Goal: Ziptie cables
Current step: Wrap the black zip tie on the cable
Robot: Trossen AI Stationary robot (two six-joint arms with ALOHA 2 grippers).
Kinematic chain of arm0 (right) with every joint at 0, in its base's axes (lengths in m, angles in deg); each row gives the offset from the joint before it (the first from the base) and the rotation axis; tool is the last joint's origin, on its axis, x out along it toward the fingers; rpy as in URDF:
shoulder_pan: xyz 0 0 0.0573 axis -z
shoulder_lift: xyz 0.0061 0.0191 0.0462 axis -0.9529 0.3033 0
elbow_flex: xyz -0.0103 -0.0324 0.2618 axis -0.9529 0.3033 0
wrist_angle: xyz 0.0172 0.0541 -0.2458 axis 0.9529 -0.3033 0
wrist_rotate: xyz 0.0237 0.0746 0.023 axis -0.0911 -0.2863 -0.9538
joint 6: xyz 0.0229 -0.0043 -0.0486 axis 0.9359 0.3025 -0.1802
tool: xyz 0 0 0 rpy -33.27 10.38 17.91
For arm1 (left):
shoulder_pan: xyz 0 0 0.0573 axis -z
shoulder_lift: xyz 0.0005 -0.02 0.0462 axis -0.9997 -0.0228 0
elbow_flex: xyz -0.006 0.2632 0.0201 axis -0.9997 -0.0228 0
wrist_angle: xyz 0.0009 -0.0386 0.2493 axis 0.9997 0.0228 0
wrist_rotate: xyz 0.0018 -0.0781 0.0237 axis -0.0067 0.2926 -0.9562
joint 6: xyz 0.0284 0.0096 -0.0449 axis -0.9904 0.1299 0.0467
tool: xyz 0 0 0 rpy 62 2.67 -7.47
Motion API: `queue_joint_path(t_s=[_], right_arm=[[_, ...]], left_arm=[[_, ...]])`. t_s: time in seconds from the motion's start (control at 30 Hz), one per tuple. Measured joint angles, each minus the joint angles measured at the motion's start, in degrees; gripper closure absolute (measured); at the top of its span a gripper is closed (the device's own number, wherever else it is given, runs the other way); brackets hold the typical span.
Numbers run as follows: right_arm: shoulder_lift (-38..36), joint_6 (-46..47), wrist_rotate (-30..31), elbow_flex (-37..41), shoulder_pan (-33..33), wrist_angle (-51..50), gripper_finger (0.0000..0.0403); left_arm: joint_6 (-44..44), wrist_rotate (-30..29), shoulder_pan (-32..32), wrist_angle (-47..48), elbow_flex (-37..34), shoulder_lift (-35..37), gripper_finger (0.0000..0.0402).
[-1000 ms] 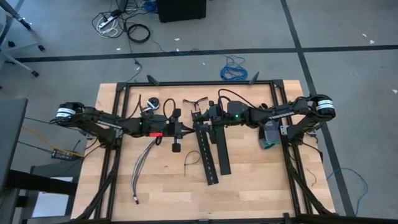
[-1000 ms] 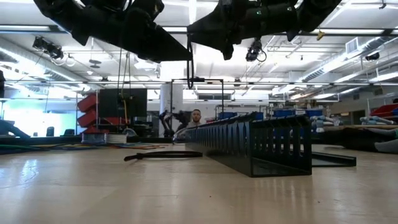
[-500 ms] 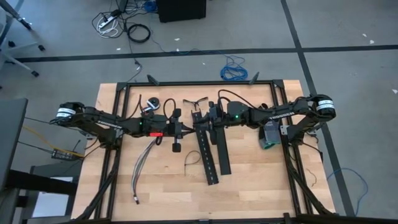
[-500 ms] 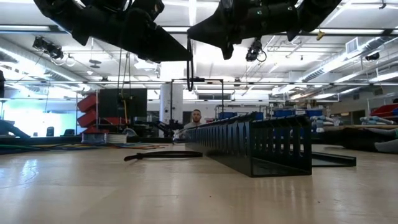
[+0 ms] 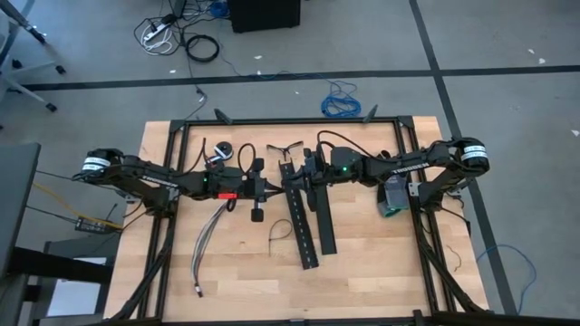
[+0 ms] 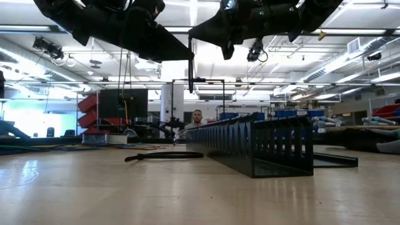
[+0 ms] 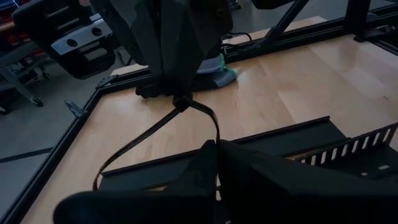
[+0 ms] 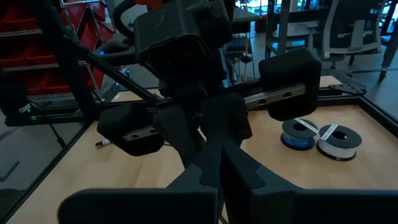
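Wooden table (image 5: 362, 272), pale planks in a black metal frame, carrying all items below.

Left gripper (image 5: 268, 188): hovering above the table's middle, toward the far edge, fingers pressed together; in the left wrist view they are pinching the end of a thin black plastic ziptie (image 7: 163, 124), which is bending in a loop across to the opposite gripper.

Right gripper (image 5: 292, 179): meeting the left one tip to tip over the table's middle, fingers closed on the other part of the same ziptie. In the low view the strip is hanging as a thin dark line between the two grippers, clear of the table top.

Cables (image 5: 208, 237): loose bundle of thin grey, pale and brownish wires, lying flat toward the left edge of the table, below the left arm, running toward the near edge and splaying there; not touched by either gripper.

Second black ziptie loop (image 5: 276, 233): lying on the table just beside the black strips.

Two wide black plastic strips (image 5: 308, 222), one slotted, one plain: lying side by side near the table's middle, running toward the near edge.

Two small wire spools (image 8: 320, 138), one blue, one pale: resting near the far edge of the table.
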Motion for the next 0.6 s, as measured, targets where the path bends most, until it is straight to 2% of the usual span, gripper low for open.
queue_joint_path(t_s=[0.6], right_arm=[[0.0, 0.2, -0.6, 0.0, -1.1, -0.1, 0.0403]], left_arm=[[0.0, -0.3, 0.0, -0.5, 0.3, 0.0, 0.0401]])
